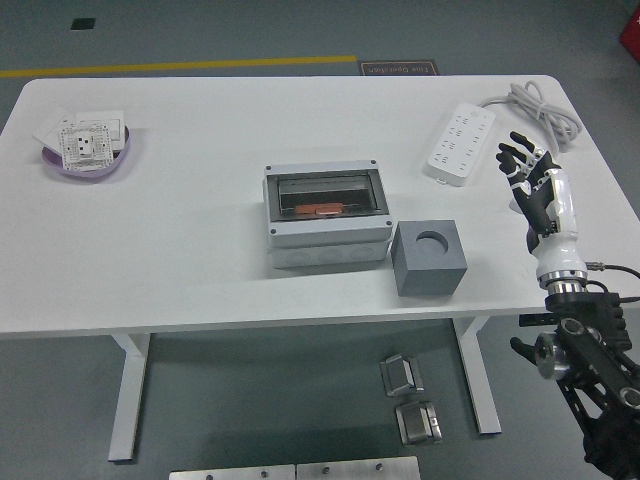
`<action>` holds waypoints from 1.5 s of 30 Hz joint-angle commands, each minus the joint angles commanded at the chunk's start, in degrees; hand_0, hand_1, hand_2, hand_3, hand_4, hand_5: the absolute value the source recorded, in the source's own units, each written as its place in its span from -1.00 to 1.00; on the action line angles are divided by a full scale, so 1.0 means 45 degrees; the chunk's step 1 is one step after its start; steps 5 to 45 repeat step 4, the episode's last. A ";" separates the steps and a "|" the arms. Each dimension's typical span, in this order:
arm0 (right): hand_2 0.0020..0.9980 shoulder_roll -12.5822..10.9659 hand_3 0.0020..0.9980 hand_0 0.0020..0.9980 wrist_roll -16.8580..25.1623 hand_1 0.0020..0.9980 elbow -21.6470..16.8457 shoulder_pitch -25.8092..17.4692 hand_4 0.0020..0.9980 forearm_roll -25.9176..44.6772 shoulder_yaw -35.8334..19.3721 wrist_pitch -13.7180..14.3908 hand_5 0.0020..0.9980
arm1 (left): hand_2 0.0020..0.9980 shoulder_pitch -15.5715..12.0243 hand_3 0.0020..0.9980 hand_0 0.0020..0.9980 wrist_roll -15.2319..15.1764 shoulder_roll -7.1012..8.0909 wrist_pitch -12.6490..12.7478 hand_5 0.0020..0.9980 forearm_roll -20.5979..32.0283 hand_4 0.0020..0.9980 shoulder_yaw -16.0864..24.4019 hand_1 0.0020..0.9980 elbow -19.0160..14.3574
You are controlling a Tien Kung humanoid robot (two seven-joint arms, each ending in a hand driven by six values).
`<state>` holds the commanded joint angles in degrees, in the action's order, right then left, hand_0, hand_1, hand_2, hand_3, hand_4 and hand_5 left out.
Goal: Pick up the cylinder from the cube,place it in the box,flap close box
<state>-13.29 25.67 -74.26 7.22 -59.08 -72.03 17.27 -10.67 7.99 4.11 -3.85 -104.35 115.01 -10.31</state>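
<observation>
Your right hand (528,180) hovers over the right side of the table (200,250), fingers spread wide and holding nothing, with the power strip (460,146) just to its left. The left arm is out of view.

Check where the cylinder is before you commit. The grey cube (430,258) shows only an empty round socket on top, and an orange-brown piece, which may be the cylinder (320,210), lies inside the grey enclosure box (325,215) behind its smoked cover. The cover looks to be down already, though you cannot be sure it is latched.

If it is, the remaining step is only to confirm the flap. Bring the hand left and down past the cube without brushing it, since the cube sits just beside the box's right front corner. Press flat-fingered on the cover's front edge so the box does not slide.
</observation>
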 joint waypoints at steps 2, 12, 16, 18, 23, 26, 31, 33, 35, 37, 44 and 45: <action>0.51 0.0001 0.55 0.60 -0.0111 0.49 -0.0091 -0.0009 0.96 -0.0026 -0.0020 -0.0034 0.54 | 0.09 -0.0002 0.16 0.25 -0.0062 0.0002 0.0051 -0.82 0.0349 -0.22 -0.0082 0.14 0.0000; 0.51 0.0000 0.55 0.60 -0.0214 0.49 -0.0170 -0.0009 0.96 -0.0059 -0.0040 -0.0037 0.54 | 0.09 -0.0002 0.16 0.25 -0.0091 0.0008 0.0074 -0.82 0.0512 -0.22 -0.0115 0.14 0.0000; 0.51 0.0000 0.55 0.60 -0.0214 0.49 -0.0170 -0.0009 0.96 -0.0059 -0.0040 -0.0037 0.54 | 0.09 -0.0002 0.16 0.25 -0.0091 0.0008 0.0074 -0.82 0.0512 -0.22 -0.0115 0.14 0.0000; 0.51 0.0000 0.55 0.60 -0.0214 0.49 -0.0170 -0.0009 0.96 -0.0059 -0.0040 -0.0037 0.54 | 0.09 -0.0002 0.16 0.25 -0.0091 0.0008 0.0074 -0.82 0.0512 -0.22 -0.0115 0.14 0.0000; 0.51 0.0000 0.55 0.60 -0.0214 0.49 -0.0170 -0.0009 0.96 -0.0059 -0.0040 -0.0037 0.54 | 0.09 -0.0002 0.16 0.25 -0.0091 0.0008 0.0074 -0.82 0.0512 -0.22 -0.0115 0.14 0.0000; 0.51 0.0000 0.55 0.60 -0.0214 0.49 -0.0170 -0.0009 0.96 -0.0059 -0.0040 -0.0037 0.54 | 0.09 -0.0002 0.16 0.25 -0.0091 0.0008 0.0074 -0.82 0.0512 -0.22 -0.0115 0.14 0.0000; 0.51 0.0000 0.55 0.60 -0.0214 0.49 -0.0170 -0.0009 0.96 -0.0059 -0.0040 -0.0037 0.54 | 0.09 -0.0002 0.16 0.25 -0.0091 0.0008 0.0074 -0.82 0.0512 -0.22 -0.0115 0.14 0.0000; 0.51 0.0000 0.55 0.60 -0.0214 0.49 -0.0170 -0.0009 0.96 -0.0059 -0.0040 -0.0037 0.54 | 0.09 -0.0002 0.16 0.25 -0.0091 0.0008 0.0074 -0.82 0.0512 -0.22 -0.0115 0.14 0.0000; 0.51 0.0000 0.55 0.60 -0.0214 0.49 -0.0170 -0.0009 0.96 -0.0059 -0.0040 -0.0037 0.54 | 0.09 -0.0002 0.16 0.25 -0.0091 0.0008 0.0074 -0.82 0.0512 -0.22 -0.0115 0.14 0.0000; 0.51 0.0000 0.55 0.60 -0.0214 0.49 -0.0170 -0.0009 0.96 -0.0059 -0.0040 -0.0037 0.54 | 0.09 -0.0002 0.16 0.25 -0.0091 0.0008 0.0074 -0.82 0.0512 -0.22 -0.0115 0.14 0.0000; 0.51 0.0000 0.55 0.60 -0.0214 0.49 -0.0170 -0.0009 0.96 -0.0059 -0.0040 -0.0037 0.54 | 0.09 -0.0002 0.16 0.25 -0.0091 0.0008 0.0074 -0.82 0.0512 -0.22 -0.0115 0.14 0.0000; 0.51 0.0000 0.55 0.60 -0.0214 0.49 -0.0170 -0.0009 0.96 -0.0059 -0.0040 -0.0037 0.54 | 0.09 -0.0002 0.16 0.25 -0.0091 0.0008 0.0074 -0.82 0.0512 -0.22 -0.0115 0.14 0.0000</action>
